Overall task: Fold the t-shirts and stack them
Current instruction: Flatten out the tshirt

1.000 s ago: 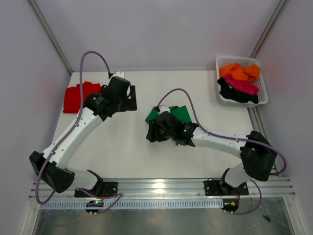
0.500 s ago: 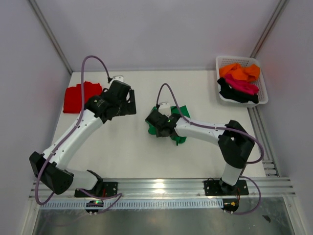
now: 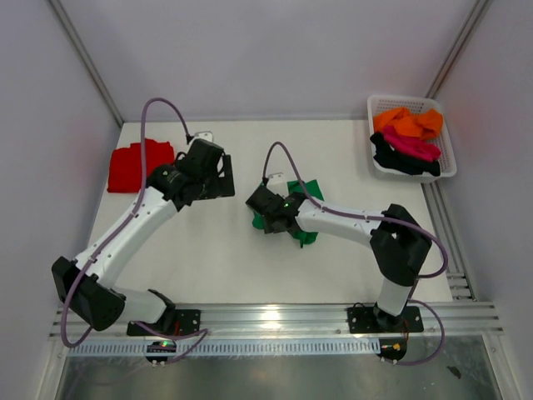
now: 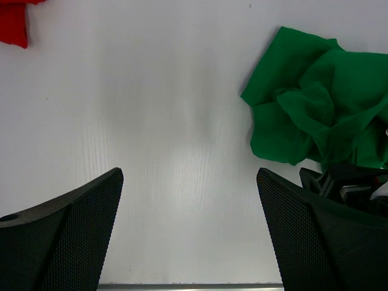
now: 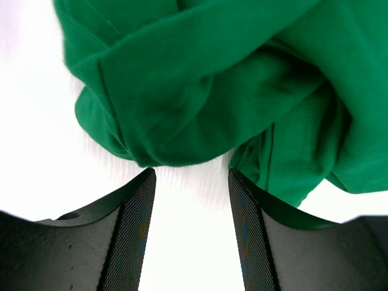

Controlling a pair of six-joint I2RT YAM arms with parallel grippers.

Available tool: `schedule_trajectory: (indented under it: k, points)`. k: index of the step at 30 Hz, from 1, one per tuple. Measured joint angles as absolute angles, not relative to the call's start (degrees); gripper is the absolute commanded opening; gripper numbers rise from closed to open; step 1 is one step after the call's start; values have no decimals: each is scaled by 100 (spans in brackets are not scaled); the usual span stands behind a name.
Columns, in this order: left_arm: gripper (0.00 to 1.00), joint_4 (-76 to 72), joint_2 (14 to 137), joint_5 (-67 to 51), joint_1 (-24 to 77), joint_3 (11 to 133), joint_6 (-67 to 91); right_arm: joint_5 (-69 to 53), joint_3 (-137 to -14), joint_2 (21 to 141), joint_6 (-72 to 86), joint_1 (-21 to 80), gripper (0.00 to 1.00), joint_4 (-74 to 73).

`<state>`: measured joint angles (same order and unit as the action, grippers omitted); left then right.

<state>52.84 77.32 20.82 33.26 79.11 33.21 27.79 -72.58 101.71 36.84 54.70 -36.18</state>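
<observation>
Your left pincer (image 4: 189,176) hangs with its jaws spread wide and nothing between them, over a bare stretch of the white surface (image 3: 216,258) left of centre. Your right pincer (image 5: 191,176) is low at the near-left edge of the green t-shirt (image 5: 200,79), which lies crumpled close to the middle of the surface, a little to the right. Its jaws stand partly open, with only bare surface showing in the gap. The bunched cloth sits just past the fingertips, and a fold of it runs behind the right finger, so you have no hold on the shirt. The red t-shirt (image 3: 129,167) lies flat at the far left, well apart from both pincers. In the far right corner, the white basket (image 3: 447,142) holds the orange t-shirt (image 3: 408,122), the magenta t-shirt (image 3: 412,146) and the black t-shirt (image 3: 400,161), heaped together.
</observation>
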Motion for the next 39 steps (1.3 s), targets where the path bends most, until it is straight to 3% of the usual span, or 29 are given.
schedule_trajectory:
  k: [7, 22, 25, 27, 30, 39]
  points:
    - [93, 5207, 7815, 2012, 3326, 7717, 3406, 3632, -8173, 10213, 4357, 5483, 56, -4950]
    - [93, 5166, 7850, 1975, 3326, 7708, 3404, 3538, -7048, 10213, 5411, 5634, 55, -5684]
    - [93, 5166, 7861, 1946, 3326, 7708, 3406, 3518, -6921, 10213, 5419, 5677, 45, -5669]
    - [93, 5166, 7863, 1946, 3326, 7708, 3406, 3507, -6864, 10213, 5400, 5677, 26, -5596]
    - [93, 5166, 7863, 1949, 3326, 7708, 3406, 3474, -6842, 10215, 5310, 5675, 7, -5424]
    - [92, 5168, 7863, 1953, 3326, 7708, 3406, 3433, -6842, 10217, 4960, 5677, 3, -4908]
